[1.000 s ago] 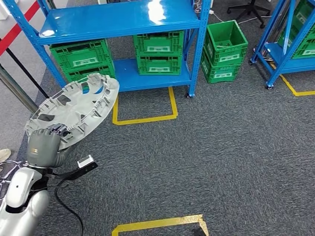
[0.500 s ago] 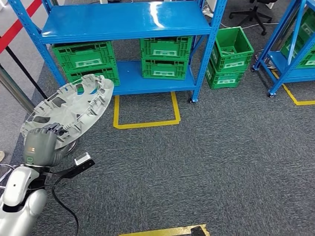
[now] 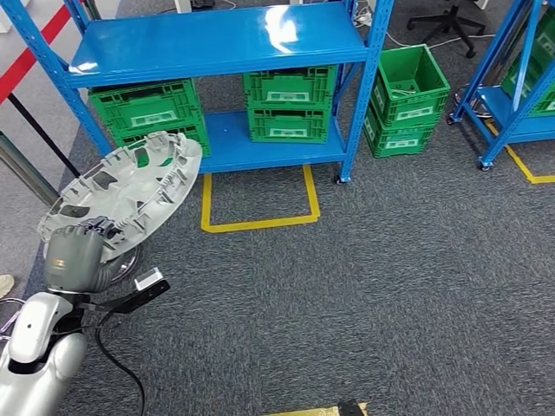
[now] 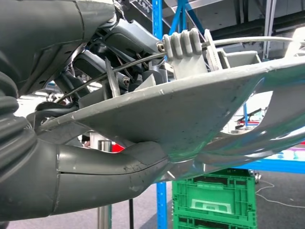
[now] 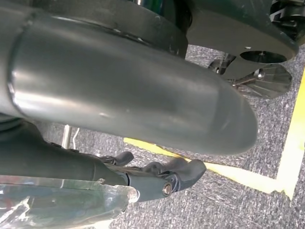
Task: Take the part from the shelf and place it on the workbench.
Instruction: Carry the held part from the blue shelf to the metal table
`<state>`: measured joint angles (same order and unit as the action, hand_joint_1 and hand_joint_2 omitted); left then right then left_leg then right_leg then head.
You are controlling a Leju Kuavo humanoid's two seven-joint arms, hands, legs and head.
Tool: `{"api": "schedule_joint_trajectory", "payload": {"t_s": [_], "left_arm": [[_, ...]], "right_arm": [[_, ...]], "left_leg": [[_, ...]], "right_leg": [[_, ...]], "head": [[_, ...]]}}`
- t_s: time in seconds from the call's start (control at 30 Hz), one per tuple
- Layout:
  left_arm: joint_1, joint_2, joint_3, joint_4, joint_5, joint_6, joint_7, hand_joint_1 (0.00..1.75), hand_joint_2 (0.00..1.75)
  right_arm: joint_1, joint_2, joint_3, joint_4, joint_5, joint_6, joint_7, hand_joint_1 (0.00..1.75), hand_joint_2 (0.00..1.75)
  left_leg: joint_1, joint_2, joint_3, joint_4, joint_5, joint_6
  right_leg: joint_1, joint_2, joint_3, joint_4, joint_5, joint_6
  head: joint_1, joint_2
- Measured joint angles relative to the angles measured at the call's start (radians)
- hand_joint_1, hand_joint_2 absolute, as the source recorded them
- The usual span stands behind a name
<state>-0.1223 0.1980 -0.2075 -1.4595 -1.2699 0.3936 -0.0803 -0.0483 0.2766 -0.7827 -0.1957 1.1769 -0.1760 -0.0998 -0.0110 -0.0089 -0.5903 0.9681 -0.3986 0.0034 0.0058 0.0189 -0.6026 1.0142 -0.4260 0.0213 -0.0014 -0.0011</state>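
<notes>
1. The left hand point(image 3: 73, 257) grips the part point(image 3: 124, 189), a grey disc-shaped cover with cut-outs, at its near rim
2. In the left wrist view the thumb point(image 4: 107, 169) lies under the part point(image 4: 201, 102) and the darker fingers point(image 4: 118, 52) clamp from above; the rim is pinched between them
3. The part extends forward and to the right of the left hand, towards the shelf point(image 3: 216, 43); its face is tilted, far edge higher than the held edge
4. The part is off the shelf and carried in the air above the carpet, its far edge overlapping a green crate point(image 3: 147, 104) in the head view
5. The right hand point(image 5: 169, 174) hangs low over the carpet near a yellow tape line point(image 5: 248, 176); its fingers look curled with nothing in them, but the state cannot be told for certain
6. No workbench is visible in any view, so its direction from the part cannot be told
7. Judgement: the pick step is done; the carry and placement remain. The left arm is the only one bearing the part, and the one-sided rim grip leaves the disc free to sag or swing
</notes>
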Motion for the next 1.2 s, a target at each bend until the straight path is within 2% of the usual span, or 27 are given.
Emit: {"api": "schedule_joint_trajectory", "payload": {"t_s": [0.07,0.13,0.23,0.3,0.33,0.4,0.43,0.47,0.5,0.53,0.57,0.6,0.63,0.67,0.7,0.77,0.83,0.9,0.93,0.97,1.0,1.03,1.07,1.1,1.13,1.17,1.2], "left_arm": [[0.0,0.0,0.0,0.0,-0.004,0.0,0.001,1.75,1.75],[0.0,0.0,0.0,0.0,-0.008,0.0,0.002,1.75,1.75],[0.001,0.003,0.002,-0.001,-0.009,0.0,0.003,1.75,1.75],[0.001,0.006,0.004,-0.004,-0.011,0.001,0.003,1.75,1.75],[0.001,0.006,0.005,-0.005,-0.012,0.001,0.003,1.75,1.75],[0.002,0.007,0.006,-0.005,-0.016,0.002,0.004,1.75,1.75],[0.004,0.008,0.007,-0.005,-0.017,0.002,0.005,1.75,1.75],[0.007,0.008,0.007,-0.005,-0.017,0.002,0.005,1.75,1.75],[0.009,0.008,0.007,-0.005,-0.017,0.002,0.005,1.75,1.75],[0.011,0.008,0.007,-0.005,-0.017,0.002,0.006,1.75,1.75],[0.011,0.008,0.007,-0.005,-0.018,0.002,0.006,1.75,1.75],[0.01,0.009,0.008,-0.006,-0.019,0.002,0.006,1.75,1.75],[0.01,0.009,0.008,-0.006,-0.021,0.002,0.006,1.75,1.75],[0.009,0.01,0.009,-0.007,-0.023,0.002,0.006,1.75,1.75],[0.01,0.012,0.01,-0.008,-0.025,0.003,0.007,1.75,1.75],[0.013,0.014,0.012,-0.009,-0.027,0.003,0.007,1.75,1.75],[0.014,0.017,0.013,-0.01,-0.029,0.003,0.007,1.75,1.75],[0.013,0.017,0.013,-0.011,-0.032,0.003,0.007,1.75,1.75],[0.013,0.016,0.013,-0.011,-0.033,0.002,0.008,1.75,1.75],[0.014,0.016,0.013,-0.011,-0.035,0.002,0.008,1.75,1.75],[0.015,0.017,0.013,-0.011,-0.036,0.002,0.009,1.75,1.75],[0.015,0.017,0.013,-0.011,-0.037,0.001,0.009,1.75,1.75],[0.016,0.017,0.013,-0.012,-0.037,0.001,0.01,1.75,1.75],[0.015,0.018,0.013,-0.012,-0.038,0.001,0.011,1.75,1.75],[0.013,0.018,0.013,-0.013,-0.038,0.001,0.011,1.75,1.75],[0.011,0.018,0.013,-0.014,-0.038,0.001,0.012,1.75,1.75],[0.01,0.017,0.013,-0.015,-0.039,0.001,0.012,1.75,1.75]], "right_arm": [[0.0,0.0,0.0,0.0,0.003,-0.002,0.0,0.0,0.0],[0.0,0.0,0.001,0.0,0.008,-0.006,0.0,0.0,0.0],[-0.001,0.0,0.003,0.0,0.012,-0.017,0.0,0.0,0.0],[-0.001,0.0,0.004,0.0,0.013,-0.023,-0.001,0.0,0.0],[-0.002,0.0,0.004,0.0,0.013,-0.025,-0.001,0.0,0.0],[-0.001,0.0,0.005,0.0,0.014,-0.025,-0.001,0.0,0.0],[-0.001,0.0,0.005,0.0,0.015,-0.025,-0.001,0.0,0.0],[0.0,-0.001,0.005,0.0,0.016,-0.025,-0.001,0.0,0.0],[0.0,-0.001,0.005,0.0,0.017,-0.025,-0.001,0.0,0.0],[0.0,-0.001,0.005,0.0,0.017,-0.026,-0.002,0.0,0.0],[0.0,-0.001,0.005,0.0,0.017,-0.026,-0.002,0.0,0.0],[0.0,0.0,0.006,0.0,0.018,-0.026,-0.002,0.0,0.0],[0.0,0.0,0.007,0.001,0.019,-0.026,-0.002,0.0,0.0],[0.0,0.0,0.007,0.001,0.019,-0.028,-0.002,0.0,0.0],[0.0,0.0,0.008,0.002,0.02,-0.03,-0.002,0.0,0.0],[-0.001,-0.001,0.01,0.002,0.02,-0.035,-0.001,0.0,0.0],[-0.002,-0.001,0.011,0.002,0.021,-0.037,-0.001,0.0,0.0],[-0.001,-0.001,0.011,0.002,0.022,-0.037,-0.001,0.0,0.0],[0.0,-0.002,0.011,0.002,0.022,-0.037,-0.001,0.0,0.0],[0.001,-0.002,0.011,0.002,0.022,-0.038,0.0,0.0,0.0],[0.001,-0.002,0.011,0.002,0.022,-0.038,0.0,0.0,0.0],[0.0,-0.003,0.011,0.002,0.021,-0.038,0.0,0.0,0.0],[0.0,-0.003,0.011,0.002,0.021,-0.038,0.0,0.0,0.0],[-0.001,-0.003,0.011,0.002,0.02,-0.038,0.0,0.0,0.0],[-0.001,-0.003,0.011,0.002,0.019,-0.037,0.0,0.0,0.0],[-0.001,-0.003,0.011,0.002,0.018,-0.037,0.0,0.0,0.0],[-0.001,-0.003,0.011,0.002,0.018,-0.037,0.0,0.0,0.0]], "left_leg": [[0.001,0.0,0.0,-0.001,0.0,-0.007],[0.001,0.0,-0.001,0.0,-0.001,-0.009],[0.001,-0.001,0.001,-0.005,0.0,0.006],[0.007,-0.003,0.011,-0.023,0.009,0.012],[0.011,-0.005,0.016,-0.03,0.012,0.013],[0.013,-0.012,0.018,-0.031,0.013,0.013],[0.014,-0.017,0.018,-0.03,0.012,0.012],[0.015,-0.024,0.018,-0.029,0.011,0.01],[0.018,-0.033,0.019,-0.027,0.009,0.006],[0.023,-0.043,0.02,-0.023,0.007,0.0],[0.028,-0.054,0.019,-0.015,0.002,-0.008],[0.031,-0.064,0.016,-0.005,-0.003,-0.017],[0.033,-0.073,0.011,0.005,-0.008,-0.025],[0.034,-0.082,0.005,0.013,-0.009,-0.032],[0.034,-0.09,0.0,0.016,-0.008,-0.037],[0.036,-0.098,-0.006,0.019,-0.008,-0.044],[0.033,-0.064,-0.031,0.068,-0.036,-0.05],[0.029,-0.017,-0.097,0.197,-0.094,-0.053],[0.029,-0.007,-0.133,0.265,-0.118,-0.054],[0.029,-0.003,-0.157,0.309,-0.125,-0.053],[0.028,-0.001,-0.165,0.318,-0.114,-0.051],[0.027,0.003,-0.153,0.285,-0.085,-0.047],[0.024,0.016,-0.125,0.223,-0.045,-0.04],[0.017,0.045,-0.092,0.154,-0.012,-0.034],[0.009,0.072,-0.065,0.094,0.008,-0.027],[0.003,0.093,-0.049,0.057,0.016,-0.022],[-0.002,0.101,-0.045,0.042,0.013,-0.019]], "right_leg": [[0.001,0.0,0.0,0.0,-0.001,-0.002],[0.0,0.0,0.0,-0.001,0.0,-0.002],[-0.003,-0.004,0.003,-0.009,0.004,0.007],[-0.001,-0.007,-0.007,0.013,-0.012,0.014],[-0.001,-0.008,-0.026,0.054,-0.036,0.018],[-0.005,-0.009,-0.087,0.186,-0.103,0.026],[-0.008,-0.01,-0.117,0.249,-0.127,0.03],[-0.011,-0.01,-0.131,0.278,-0.129,0.034],[-0.014,-0.009,-0.126,0.266,-0.111,0.038],[-0.018,-0.006,-0.101,0.217,-0.078,0.044],[-0.024,0.008,-0.064,0.145,-0.044,0.051],[-0.028,0.027,-0.029,0.082,-0.024,0.056],[-0.032,0.042,-0.005,0.041,-0.016,0.054],[-0.032,0.052,0.007,0.025,-0.02,0.048],[-0.03,0.049,0.008,0.028,-0.025,0.038],[-0.029,0.028,0.007,0.033,-0.025,0.019],[-0.029,0.008,0.01,0.033,-0.027,0.004],[-0.027,-0.014,0.011,0.033,-0.03,-0.006],[-0.025,-0.027,0.011,0.033,-0.032,-0.009],[-0.024,-0.039,0.012,0.033,-0.034,-0.011],[-0.023,-0.051,0.014,0.033,-0.036,-0.012],[-0.022,-0.062,0.017,0.033,-0.038,-0.012],[-0.021,-0.073,0.021,0.033,-0.042,-0.011],[-0.018,-0.083,0.025,0.033,-0.046,-0.008],[-0.015,-0.093,0.028,0.034,-0.05,-0.003],[-0.011,-0.103,0.03,0.034,-0.053,0.001],[-0.007,-0.115,0.032,0.032,-0.056,0.006]], "head": [[0.0,0.0],[0.0,0.0],[0.0,0.0],[0.001,0.0],[0.003,0.0],[0.006,0.0],[0.007,0.0],[0.007,0.0],[0.007,0.0],[0.007,0.0],[0.007,0.0],[0.009,0.0],[0.01,0.0],[0.01,0.0],[0.01,0.0],[0.008,0.0],[0.002,0.0],[-0.004,0.0],[-0.004,0.0],[-0.004,0.0],[-0.004,0.0],[-0.004,0.0],[-0.004,0.0],[-0.004,0.0],[-0.005,0.0],[-0.004,0.0],[-0.004,0.0]]}}
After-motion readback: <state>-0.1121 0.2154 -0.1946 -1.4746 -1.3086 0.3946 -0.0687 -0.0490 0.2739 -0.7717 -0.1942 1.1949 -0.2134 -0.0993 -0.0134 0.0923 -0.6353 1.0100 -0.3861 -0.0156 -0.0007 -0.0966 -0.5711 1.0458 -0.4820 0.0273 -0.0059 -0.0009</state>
